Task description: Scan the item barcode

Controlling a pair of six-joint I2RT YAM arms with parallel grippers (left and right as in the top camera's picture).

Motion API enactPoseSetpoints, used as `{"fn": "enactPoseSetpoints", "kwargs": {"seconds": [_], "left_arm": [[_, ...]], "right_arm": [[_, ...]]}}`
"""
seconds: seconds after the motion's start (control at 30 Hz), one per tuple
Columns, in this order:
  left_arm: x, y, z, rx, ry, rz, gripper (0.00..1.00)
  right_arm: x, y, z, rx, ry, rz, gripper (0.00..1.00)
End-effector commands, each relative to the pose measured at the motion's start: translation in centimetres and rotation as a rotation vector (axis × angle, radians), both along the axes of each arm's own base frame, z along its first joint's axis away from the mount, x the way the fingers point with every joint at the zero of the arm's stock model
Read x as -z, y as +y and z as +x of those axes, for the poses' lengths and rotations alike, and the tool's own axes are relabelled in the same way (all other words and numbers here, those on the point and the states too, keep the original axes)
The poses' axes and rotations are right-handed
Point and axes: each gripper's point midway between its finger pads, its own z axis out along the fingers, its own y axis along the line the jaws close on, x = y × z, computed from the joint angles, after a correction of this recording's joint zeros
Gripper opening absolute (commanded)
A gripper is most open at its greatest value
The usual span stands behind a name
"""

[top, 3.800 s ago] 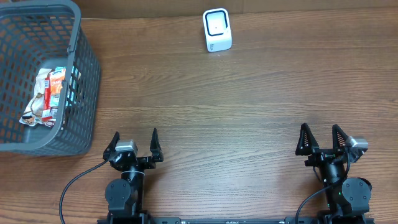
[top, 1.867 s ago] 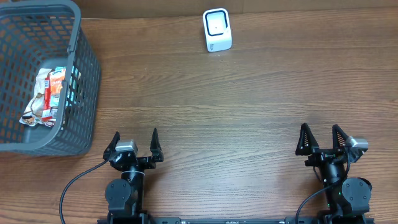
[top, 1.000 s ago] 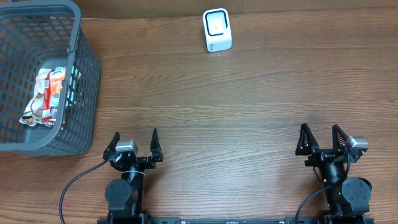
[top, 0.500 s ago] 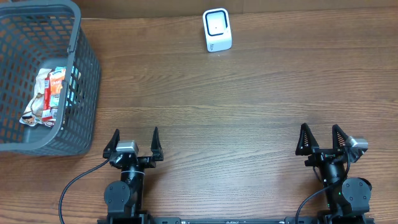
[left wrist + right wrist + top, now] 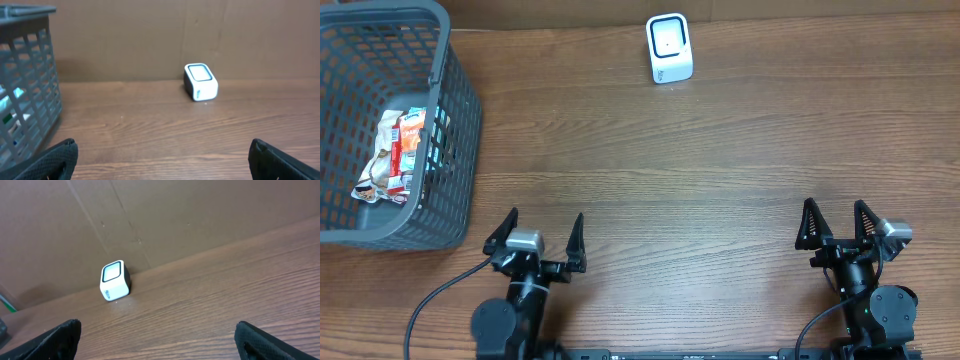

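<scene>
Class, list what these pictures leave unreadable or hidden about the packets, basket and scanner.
Packets: overhead, any barcode too small; basket wall hides part.
Basket: left wrist, cut by left edge; contents blurred behind mesh.
Scanner: lettering too small in all views.

Overhead view: straight down on table point(image 5: 720, 150) from high above. Left wrist view: low, close to table, faces back wall point(image 5: 150, 30); basket point(image 5: 25, 100) at left edge. Right wrist view: low, horizon slanted, same direction. All three share white scanner point(image 5: 669, 47).
</scene>
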Motion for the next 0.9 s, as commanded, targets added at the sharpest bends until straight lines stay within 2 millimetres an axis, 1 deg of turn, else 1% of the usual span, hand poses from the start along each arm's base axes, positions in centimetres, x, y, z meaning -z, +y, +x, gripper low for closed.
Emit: {"fn": "enactPoseSetpoints", "kwargs": {"seconds": [0.0, 0.07, 0.13, 0.23, 0.27, 0.33, 0.4, 0.5, 0.57, 0.7, 0.77, 0.87], "left_arm": [[-4.0, -0.7, -1.9, 0.04, -0.057, 0.021, 1.0], [-4.7, -1.2, -2.8, 0.066, -0.046, 0.018, 1.0], [-5.0, -1.9, -3.4, 0.109, -0.033, 0.014, 1.0], [-5.7, -3.5, -4.5, 0.201, -0.012, -0.003, 1.0], [-6.3, -3.9, -4.9, 0.226, -0.01, -0.013, 1.0], [-7.7, -4.1, -5.4, 0.236, -0.01, -0.028, 1.0], [-9.5, -4.1, -5.7, 0.236, -0.002, -0.029, 1.0], [-11.4, -4.4, -5.8, 0.251, 0.048, -0.044, 1.0], [-12.5, -4.6, -5.7, 0.262, 0.12, -0.057, 1.0], [-13.9, -5.1, -5.4, 0.294, 0.307, -0.084, 1.0], [-14.4, -5.2, -5.0, 0.298, 0.412, -0.099, 1.0], [-15.0, -5.1, -4.2, 0.318, 0.555, -0.057, 1.0]], "right_arm": [[0.1, 0.0, 0.0, -0.001, -0.006, -0.002, 1.0], [0.1, 0.0, 0.0, -0.001, -0.006, -0.002, 1.0], [0.1, 0.0, 0.0, -0.001, -0.006, -0.002, 1.0], [0.1, 0.0, 0.0, -0.001, -0.006, -0.002, 1.0], [0.1, 0.0, 0.0, -0.001, -0.006, -0.002, 1.0], [0.1, 0.0, 0.0, -0.001, -0.006, -0.002, 1.0], [0.1, 0.0, 0.0, -0.001, -0.006, -0.002, 1.0], [0.1, 0.0, 0.0, -0.001, -0.006, -0.002, 1.0], [0.1, 0.0, 0.0, -0.001, -0.006, -0.002, 1.0], [0.1, 0.0, 0.0, -0.001, -0.006, -0.002, 1.0], [0.1, 0.0, 0.0, -0.001, -0.006, -0.002, 1.0], [0.1, 0.0, 0.0, -0.001, -0.006, -0.002, 1.0]]}}
